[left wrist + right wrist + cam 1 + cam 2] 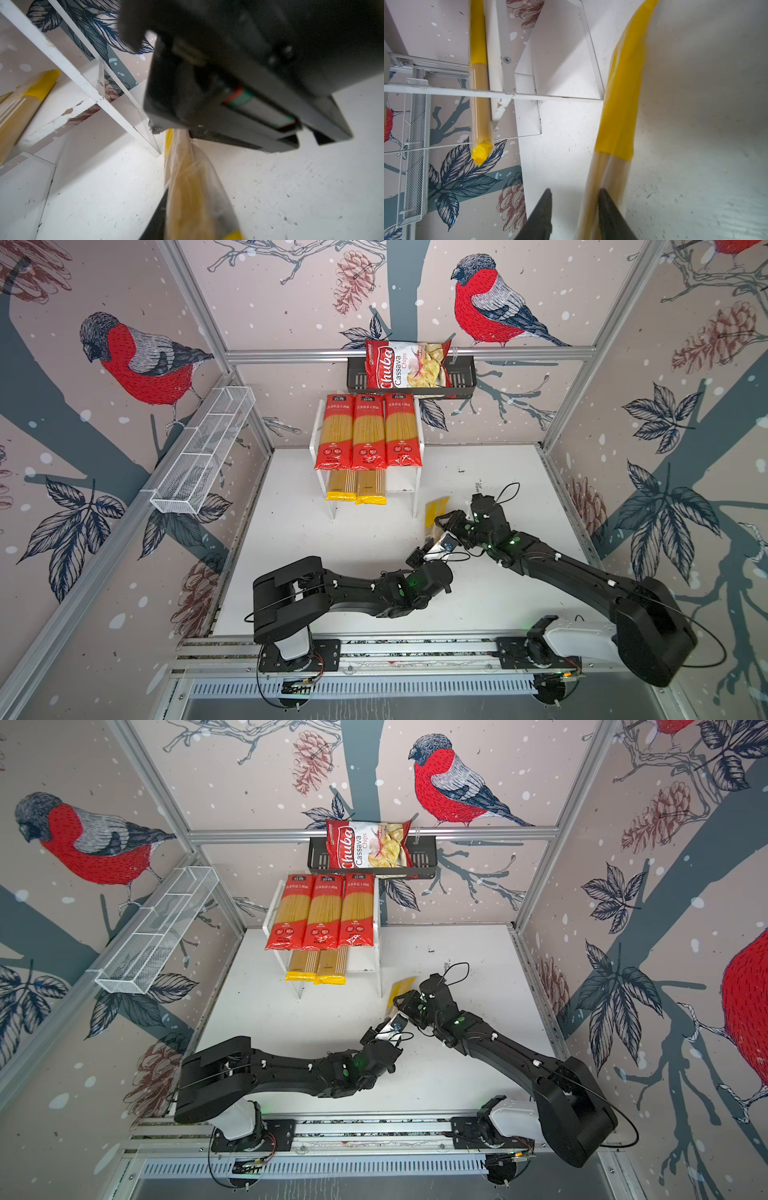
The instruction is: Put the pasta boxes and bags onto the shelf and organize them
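Note:
Three red-ended pasta packets lie side by side on the top board of the white shelf. Two yellow packets lie on its lower tier. A third yellow packet is held up just right of the shelf's front leg. My left gripper is shut on its clear near end. My right gripper is open around the packet's middle; the packet rests against one finger, with a gap to the other.
A Cassava Chips bag stands in the black wall basket above the shelf. A white wire mesh tray hangs on the left wall. The two arms meet over the white table, right of centre.

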Action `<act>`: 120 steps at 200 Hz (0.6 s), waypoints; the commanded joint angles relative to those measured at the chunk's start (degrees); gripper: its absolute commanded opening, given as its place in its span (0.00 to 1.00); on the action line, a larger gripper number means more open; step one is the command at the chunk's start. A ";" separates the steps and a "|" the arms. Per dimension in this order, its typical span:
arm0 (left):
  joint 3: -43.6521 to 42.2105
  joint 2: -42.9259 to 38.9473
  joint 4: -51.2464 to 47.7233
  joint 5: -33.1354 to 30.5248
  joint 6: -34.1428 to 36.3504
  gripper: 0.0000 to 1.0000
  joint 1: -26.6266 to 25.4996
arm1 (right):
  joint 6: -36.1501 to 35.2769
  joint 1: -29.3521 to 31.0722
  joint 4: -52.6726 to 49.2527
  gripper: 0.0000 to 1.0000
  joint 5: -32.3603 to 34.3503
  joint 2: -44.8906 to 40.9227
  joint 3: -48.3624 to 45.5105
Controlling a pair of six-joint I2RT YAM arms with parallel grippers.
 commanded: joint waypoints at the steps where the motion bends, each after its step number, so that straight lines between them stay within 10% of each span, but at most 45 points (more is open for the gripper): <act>1: 0.70 -1.88 -0.80 2.09 -6.10 0.11 0.35 | -2.12 -2.00 0.70 0.44 -0.68 -2.77 0.42; 120: -0.09 -12.30 -5.30 13.79 -33.39 0.04 1.33 | -2.88 -11.48 0.07 0.46 -3.01 -8.59 -5.10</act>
